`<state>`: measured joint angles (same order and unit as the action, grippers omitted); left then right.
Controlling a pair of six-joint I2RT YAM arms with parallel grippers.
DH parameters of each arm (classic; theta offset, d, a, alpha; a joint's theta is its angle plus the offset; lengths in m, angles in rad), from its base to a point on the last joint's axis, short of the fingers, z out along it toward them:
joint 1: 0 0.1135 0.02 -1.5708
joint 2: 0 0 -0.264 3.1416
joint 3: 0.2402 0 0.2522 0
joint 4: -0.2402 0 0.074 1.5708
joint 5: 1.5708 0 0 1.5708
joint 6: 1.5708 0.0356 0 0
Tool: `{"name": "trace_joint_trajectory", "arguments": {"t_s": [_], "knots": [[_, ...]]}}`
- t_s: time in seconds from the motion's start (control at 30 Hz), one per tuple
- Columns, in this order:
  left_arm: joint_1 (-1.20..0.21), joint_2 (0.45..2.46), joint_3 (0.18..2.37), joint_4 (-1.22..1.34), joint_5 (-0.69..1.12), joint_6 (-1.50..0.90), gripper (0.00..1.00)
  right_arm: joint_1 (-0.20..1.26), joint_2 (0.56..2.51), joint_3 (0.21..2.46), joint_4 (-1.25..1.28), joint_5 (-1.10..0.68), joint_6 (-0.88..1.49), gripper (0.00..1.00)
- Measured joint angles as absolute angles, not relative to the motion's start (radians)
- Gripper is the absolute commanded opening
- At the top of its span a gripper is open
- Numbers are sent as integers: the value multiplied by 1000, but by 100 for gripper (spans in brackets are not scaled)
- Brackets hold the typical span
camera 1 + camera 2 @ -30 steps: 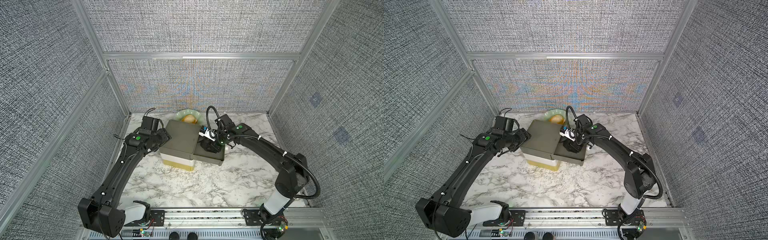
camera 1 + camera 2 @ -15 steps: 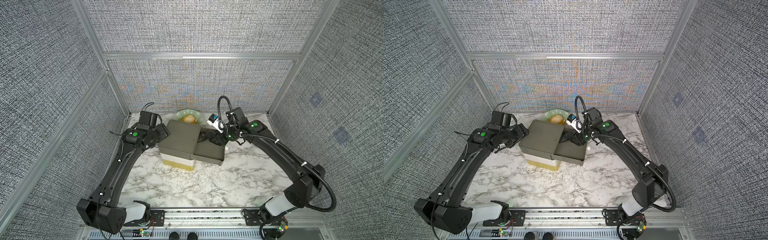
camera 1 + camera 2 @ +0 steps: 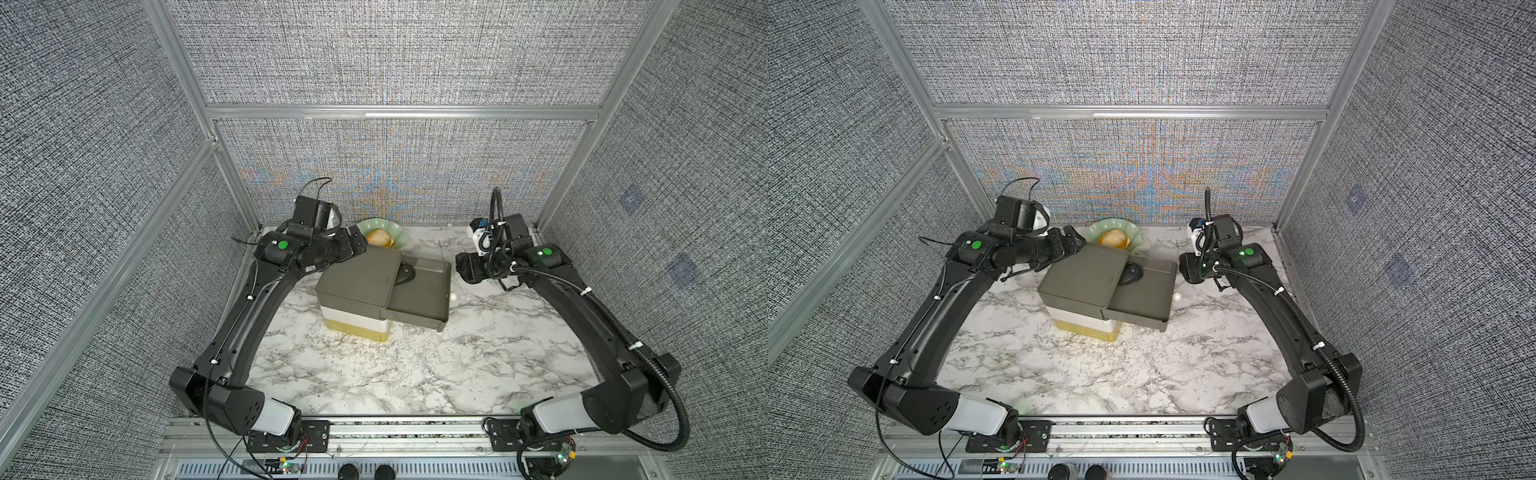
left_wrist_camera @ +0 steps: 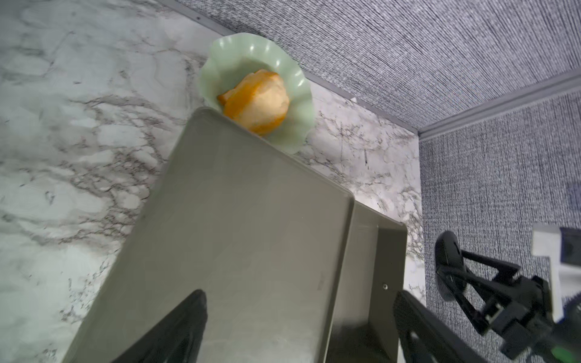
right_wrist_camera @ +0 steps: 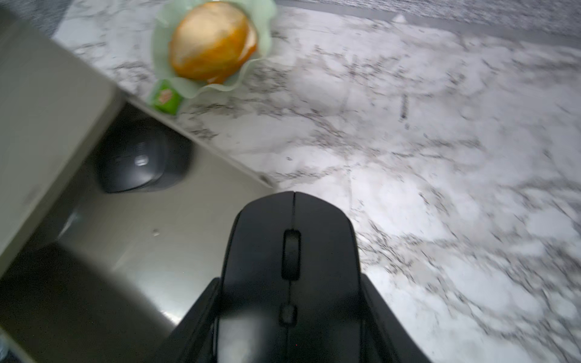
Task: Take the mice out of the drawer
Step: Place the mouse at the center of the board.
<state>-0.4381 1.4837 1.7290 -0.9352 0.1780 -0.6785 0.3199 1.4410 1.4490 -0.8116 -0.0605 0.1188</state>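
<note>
a black mouse [image 5: 290, 251] is gripped between the part-closed jaws of the right gripper [image 5: 289, 314], just beside the open drawer [image 5: 141, 235]. a second mouse [image 5: 141, 160] is seen inside the drawer, ahead of that gripper. the left gripper [image 4: 298, 314] is spread wide and empty above the cabinet [image 4: 235, 220].

Print on the green packet [image 5: 165, 97] is illegible.

A cabinet [image 3: 357, 278] stands in the middle of the surface [image 3: 415, 374], its top drawer [image 3: 419, 303] pulled out to the right. One mouse [image 3: 405, 275] lies in the drawer's rear corner, against the cabinet. Behind the cabinet sits a dish [image 3: 395, 229] with a bun [image 3: 379, 237] in it. Right of the drawer, a second mouse [image 5: 290, 251] sits between the right gripper [image 3: 464, 268] fingers. The left gripper [image 4: 298, 301] is over the cabinet's rear left edge.
</note>
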Motion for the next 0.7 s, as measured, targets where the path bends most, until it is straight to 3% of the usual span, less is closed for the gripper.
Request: {"name": "trace_joint_trajectory", "arguments": {"t_s": [0.3, 0.7], "knots": [[-576, 1460, 1632, -851, 153, -585, 99, 247, 1459, 1179, -670, 99, 213, 54], [-633, 1289, 1385, -603, 130, -521, 99, 171, 1571, 958, -368, 121, 310, 53]]}}
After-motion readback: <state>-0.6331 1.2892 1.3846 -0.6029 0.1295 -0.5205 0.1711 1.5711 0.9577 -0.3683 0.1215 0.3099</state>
